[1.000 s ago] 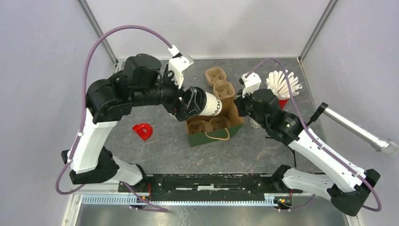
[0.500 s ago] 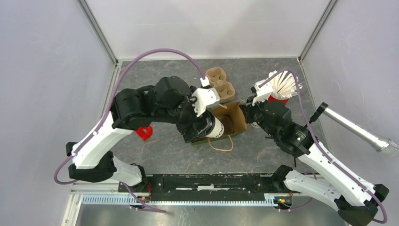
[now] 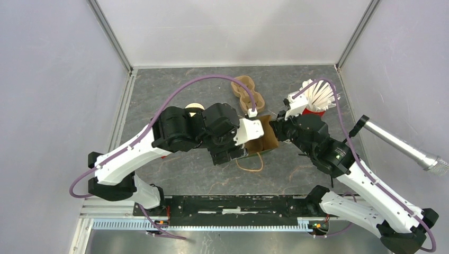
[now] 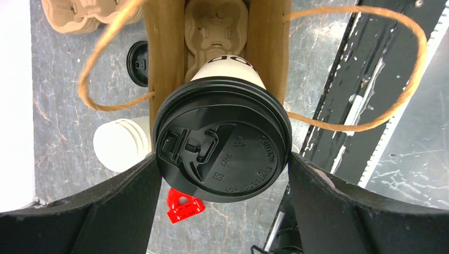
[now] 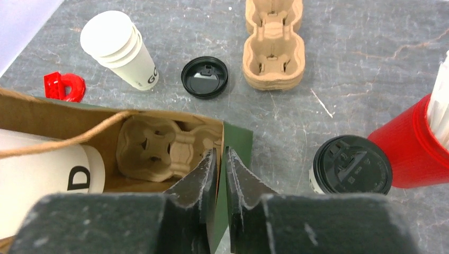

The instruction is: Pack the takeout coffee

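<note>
The left gripper (image 4: 222, 161) spreads wide across the black lid of the takeout coffee (image 4: 225, 143), clasping it from both sides so the cup hangs upright and can go down base first. The cup's body is inside the mouth of the paper bag (image 4: 267, 42), over the near socket of the pulp carrier (image 4: 214, 26) at the bottom; whether it is seated I cannot tell. The right gripper (image 5: 222, 159) stands narrow astride the bag's end wall, apparently to steady the bag and keep its mouth open; whether it truly pinches I cannot tell.
</note>
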`<state>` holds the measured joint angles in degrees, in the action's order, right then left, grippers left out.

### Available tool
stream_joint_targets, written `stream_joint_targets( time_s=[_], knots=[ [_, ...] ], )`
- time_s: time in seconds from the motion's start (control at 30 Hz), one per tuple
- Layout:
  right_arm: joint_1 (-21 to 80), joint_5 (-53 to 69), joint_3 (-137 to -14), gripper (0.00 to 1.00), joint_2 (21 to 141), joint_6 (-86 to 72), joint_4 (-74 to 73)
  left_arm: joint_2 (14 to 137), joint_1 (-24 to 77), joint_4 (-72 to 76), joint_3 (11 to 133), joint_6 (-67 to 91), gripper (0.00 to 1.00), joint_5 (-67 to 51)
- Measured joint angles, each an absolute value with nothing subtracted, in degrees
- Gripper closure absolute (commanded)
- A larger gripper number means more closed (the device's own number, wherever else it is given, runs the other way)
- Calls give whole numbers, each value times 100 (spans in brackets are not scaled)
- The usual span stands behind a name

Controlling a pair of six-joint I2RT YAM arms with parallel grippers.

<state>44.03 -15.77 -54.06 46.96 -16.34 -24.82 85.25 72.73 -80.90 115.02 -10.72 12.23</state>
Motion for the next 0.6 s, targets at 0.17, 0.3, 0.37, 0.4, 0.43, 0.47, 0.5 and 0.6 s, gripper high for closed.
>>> stream_joint_targets(
  time_s=[0.17,0.3,0.37,0.4,0.43,0.47,0.5,0.6],
  knots=[
    [4403,-1444,-5529,79,4825,-1855,-3013,8525,7299,-8075,11277,-1164,43,1308],
    [4403,-1356,-5706,77,4969,-1992,-3297,8525,7382,-8005,11194,-1164,44,1306],
    [4403,-1317,-5754,66,4978,-2038,-3378,8519,7443,-7905,11093,-1162,44,1299],
    [4403,-1315,-5784,62,4984,-2060,-3422,8517,7474,-7859,11026,-1160,44,1295],
    [4403,-1321,-5846,59,5006,-2078,-3472,8517,7507,-7817,10943,-1160,44,1293],
    [4403,-1337,-5916,58,5041,-2106,-3507,8517,7529,-7793,10895,-1157,44,1288],
    [4403,-1393,-6060,58,5118,-2104,-3568,8517,7550,-7769,10844,-1157,44,1291],
    [4403,-1562,-6499,63,5384,-2071,-3682,8517,7590,-7741,10781,-1157,45,1293]
  ],
)
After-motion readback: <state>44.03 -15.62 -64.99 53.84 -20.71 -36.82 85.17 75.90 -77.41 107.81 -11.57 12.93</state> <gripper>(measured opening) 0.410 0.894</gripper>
